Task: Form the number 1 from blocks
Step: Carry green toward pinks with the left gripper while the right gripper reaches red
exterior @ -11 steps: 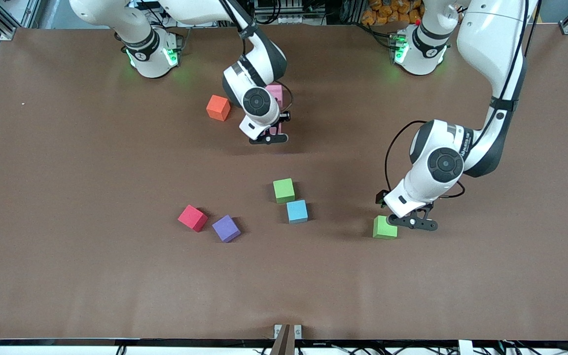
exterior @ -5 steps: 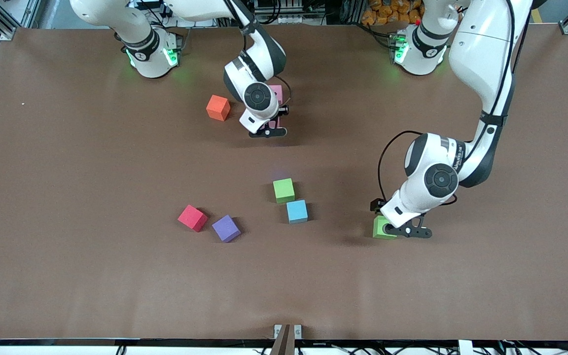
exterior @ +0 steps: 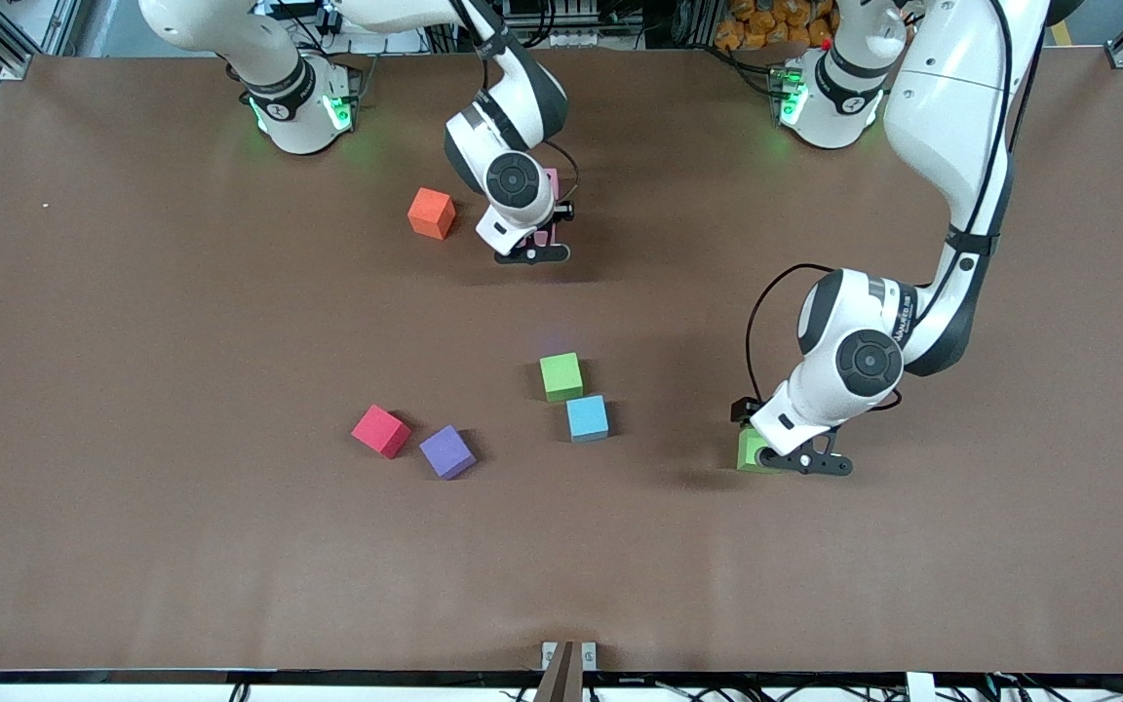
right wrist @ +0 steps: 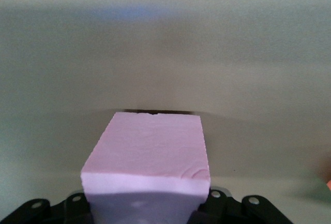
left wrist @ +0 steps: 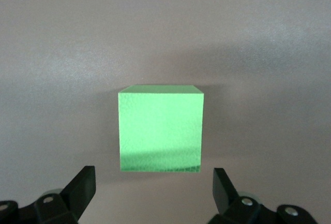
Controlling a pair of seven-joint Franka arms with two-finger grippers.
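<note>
While my right gripper (exterior: 530,255) clamps a pink block (right wrist: 147,164) low beside the orange block (exterior: 432,213), ready to start the column, my left gripper (exterior: 804,461) hangs wide open, hovering above a green block (left wrist: 159,129) to grasp it.

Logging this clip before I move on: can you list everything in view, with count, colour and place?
table: one, brown, under everything.
orange block: one, on the table beside the right claw.
pink block: one seen, shut in the right claw.
green block: one, mid-table, just farther from the front camera than the blue block.
blue block: one, beside that green block.
red block: one, beside the purple block, on the side away from the left arm.
purple block: one, mid-table.
second green block: one, under the left claw.
right claw: gripping the pink block.
left claw: open, above the second green block.
</note>
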